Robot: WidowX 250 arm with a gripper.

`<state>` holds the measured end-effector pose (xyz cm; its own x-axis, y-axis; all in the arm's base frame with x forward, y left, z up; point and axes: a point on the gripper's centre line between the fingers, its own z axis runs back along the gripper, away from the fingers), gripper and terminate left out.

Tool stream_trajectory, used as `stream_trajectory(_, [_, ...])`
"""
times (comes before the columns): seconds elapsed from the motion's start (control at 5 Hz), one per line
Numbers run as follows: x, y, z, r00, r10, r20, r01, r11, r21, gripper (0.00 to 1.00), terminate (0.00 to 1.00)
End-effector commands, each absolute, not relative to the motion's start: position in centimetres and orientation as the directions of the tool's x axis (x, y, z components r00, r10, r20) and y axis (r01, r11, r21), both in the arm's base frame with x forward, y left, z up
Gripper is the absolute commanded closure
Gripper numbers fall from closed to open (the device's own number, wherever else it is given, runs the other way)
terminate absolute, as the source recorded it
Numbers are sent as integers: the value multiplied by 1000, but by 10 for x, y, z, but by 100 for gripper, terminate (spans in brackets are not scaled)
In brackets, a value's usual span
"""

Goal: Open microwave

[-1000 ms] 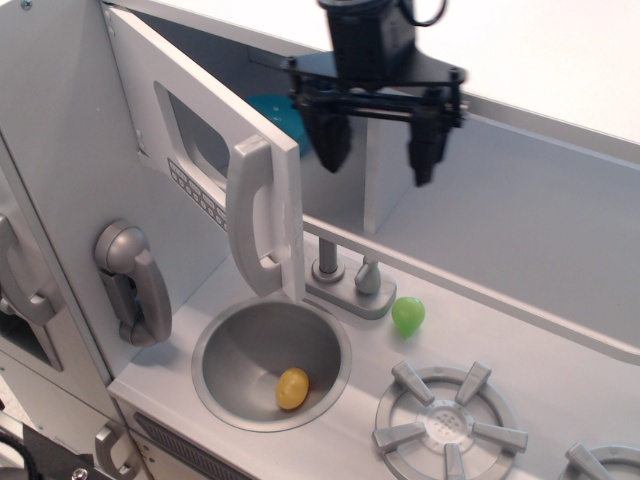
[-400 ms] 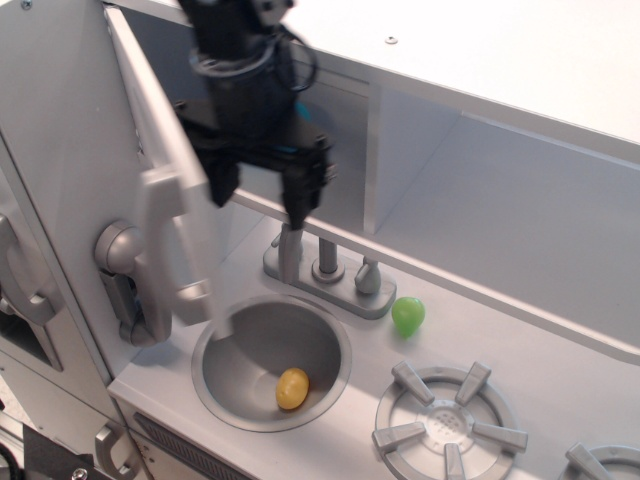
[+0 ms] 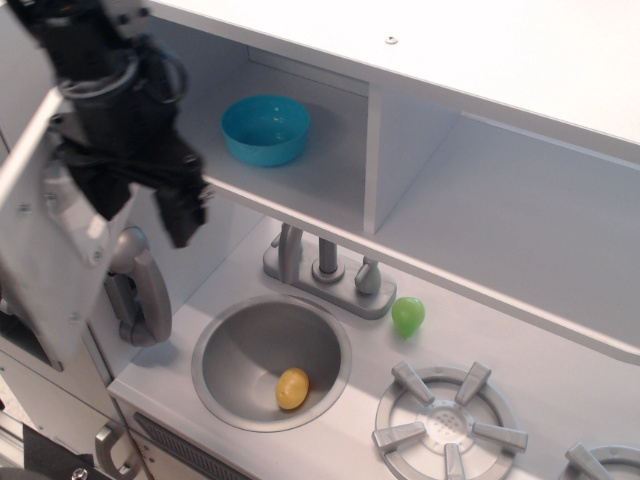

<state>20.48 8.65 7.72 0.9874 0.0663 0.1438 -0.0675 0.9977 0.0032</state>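
The gripper (image 3: 145,205) hangs with fingers spread and nothing between them, just in front of the microwave (image 3: 45,230) door, which stands swung wide at far left. Its cavity is exposed, a blue bowl (image 3: 265,128) inside; opening looks essentially done.

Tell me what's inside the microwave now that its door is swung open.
Inside the microwave sits one blue bowl on the compartment floor. Nothing shows inside the bowl from here. The hand and arm cover the compartment's left edge, so that corner cannot be seen.
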Motion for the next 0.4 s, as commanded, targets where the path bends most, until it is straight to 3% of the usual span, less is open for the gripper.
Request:
stream_trajectory(0.0, [196,66,120,985,48,166,-36,997,-72,0,0])
stream_trajectory(0.2, [199,48,149,983,56,173,-30,988,-148,0,0])
